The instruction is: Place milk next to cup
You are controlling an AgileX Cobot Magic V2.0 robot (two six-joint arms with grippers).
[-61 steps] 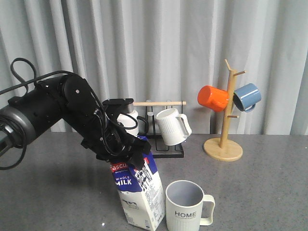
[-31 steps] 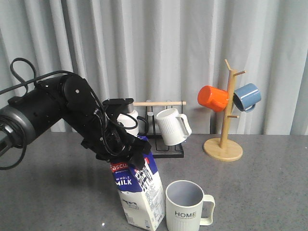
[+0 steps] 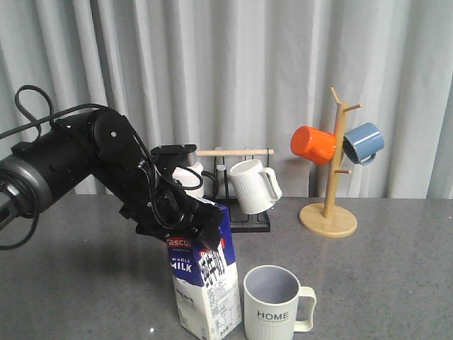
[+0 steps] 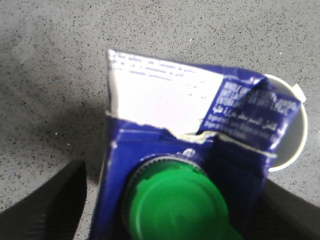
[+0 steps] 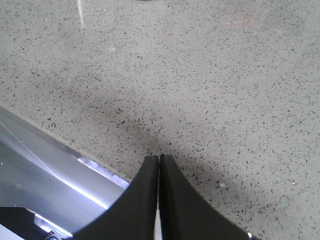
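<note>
The milk point(image 3: 203, 283) stands near the front edge of the grey speckled surface point(image 3: 382, 269), left of centre, tilted so that its top leans toward the left. Its blue and white body shows "MILK" lettering, a cow picture and a white panel of small print. The left tool point(image 3: 185, 228) is opening around the carton's gabled top, the dark fingers point(image 4: 47, 207) on either side. In the left wrist view the green cap point(image 4: 175, 207) fills the near part of the picture, with the torn-looking fold of the blue gable beyond it and the pale rim of the cup point(image 4: 295, 135) peeking out past the carton's far corner.

The cup point(image 3: 277, 299), cream and ribbed with "HOME" in dark letters and a grey-lavender inside, stands upright just beside the milk on its right, also close to the front edge, its handle pointing right. Whether carton and cup touch cannot be told.

The right tool point(image 5: 159, 167) shows only in its own wrist view: its two black fingers lie pressed together with nothing between them, above bare speckled surface near a metal edge point(image 5: 50, 160).

Toward the back edge stands a black wire rack point(image 3: 237, 212) with a wooden bar, carrying a white ribbed mug point(image 3: 253, 185). Toward the back right corner a wooden mug tree point(image 3: 330, 177) holds an orange mug point(image 3: 313, 144) and a blue mug point(image 3: 364, 142). Grey curtains point(image 3: 233, 71) hang behind.
</note>
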